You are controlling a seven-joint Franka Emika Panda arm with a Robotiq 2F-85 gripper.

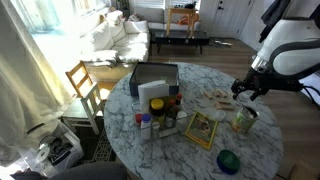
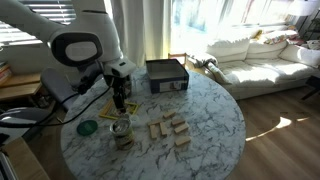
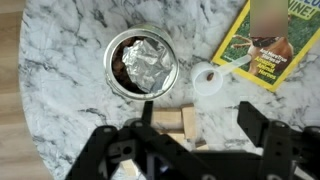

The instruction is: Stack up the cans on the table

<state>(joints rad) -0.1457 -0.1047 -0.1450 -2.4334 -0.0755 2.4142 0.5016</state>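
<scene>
A pale yellow-green can [image 1: 243,121] stands on the white marble table [image 1: 200,165] near its edge. It also shows in an exterior view [image 2: 122,133]. In the wrist view the can [image 3: 142,62] is seen from above, with a dark inside and crumpled silver foil in it. My gripper [image 1: 248,93] hangs a little above the can and just beside it, also visible in an exterior view [image 2: 118,101]. In the wrist view my gripper [image 3: 198,120] is open and empty, its fingers over wooden blocks. I see no other can.
Several small wooden blocks [image 2: 170,128] lie mid-table. A yellow book [image 3: 265,45] and a white scoop [image 3: 210,82] lie near the can. A black box [image 1: 153,78], condiment bottles [image 1: 158,118] and a green lid [image 1: 228,160] stand on the table. A wooden chair [image 1: 85,85] stands beside it.
</scene>
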